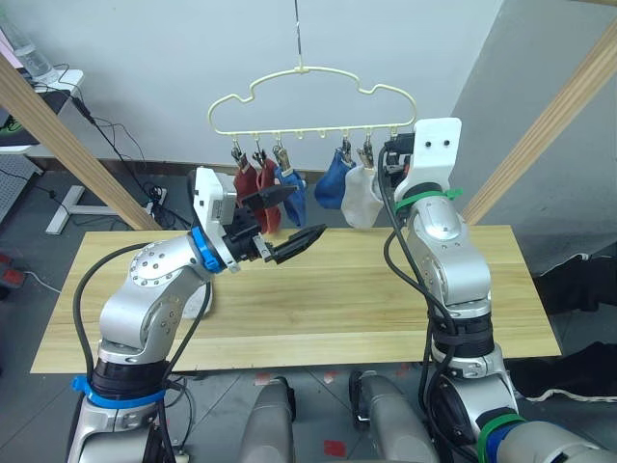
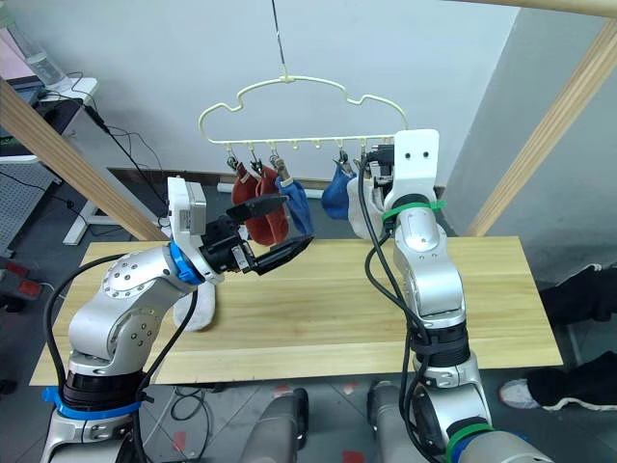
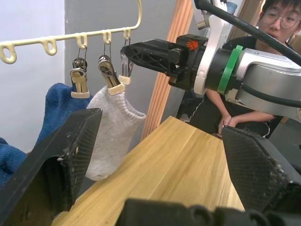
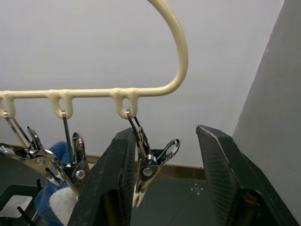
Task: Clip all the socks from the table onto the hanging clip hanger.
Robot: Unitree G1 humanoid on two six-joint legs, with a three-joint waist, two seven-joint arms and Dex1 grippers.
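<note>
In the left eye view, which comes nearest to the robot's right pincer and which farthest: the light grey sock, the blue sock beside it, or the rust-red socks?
1. The light grey sock hangs just to the left of the right pincer, nearest.
2. The blue sock hangs next along, one clip further left.
3. The rust-red socks hang at the left end of the clip hanger, farthest.

No words, numbers or brand names can be read anywhere. The one sign-like mark is a small orange emblem (image 3: 190, 44) printed on the black body of the right gripper (image 3: 141, 54), seen in the left wrist view; its shape is too small to make out, and no letters show in it.
</note>
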